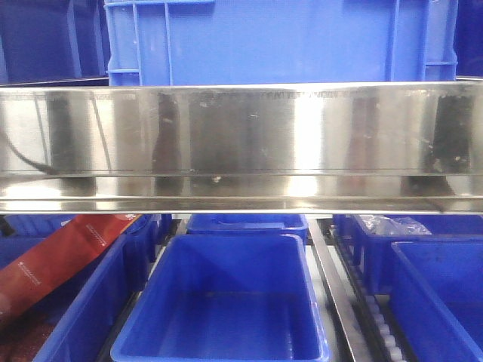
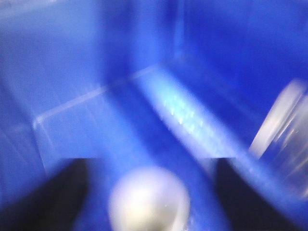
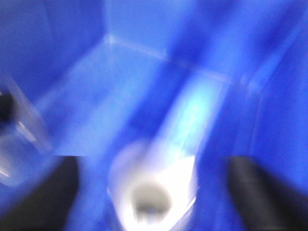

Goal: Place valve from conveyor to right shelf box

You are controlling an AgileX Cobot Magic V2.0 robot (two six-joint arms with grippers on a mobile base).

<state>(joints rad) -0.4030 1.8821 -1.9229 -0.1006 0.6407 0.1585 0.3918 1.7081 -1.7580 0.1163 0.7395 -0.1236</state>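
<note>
Valve, a blurred whitish cylindrical part with hollow end [image 3: 153,192], sits between the right gripper's [image 3: 154,192] spread dark fingers [image 3: 262,192]; left gripper [image 2: 149,197] likewise spread; no legible writing.

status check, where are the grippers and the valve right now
Left gripper over a blue bin, silvery round part between the fingers, grip unclear. Right gripper likewise, pale tube-like part. Views blurred; valve unconfirmed.

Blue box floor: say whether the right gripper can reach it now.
Probably yes: the right gripper hangs open over the blue box, floor unobstructed ahead; only a blurred pale part sits between its fingers.
</note>
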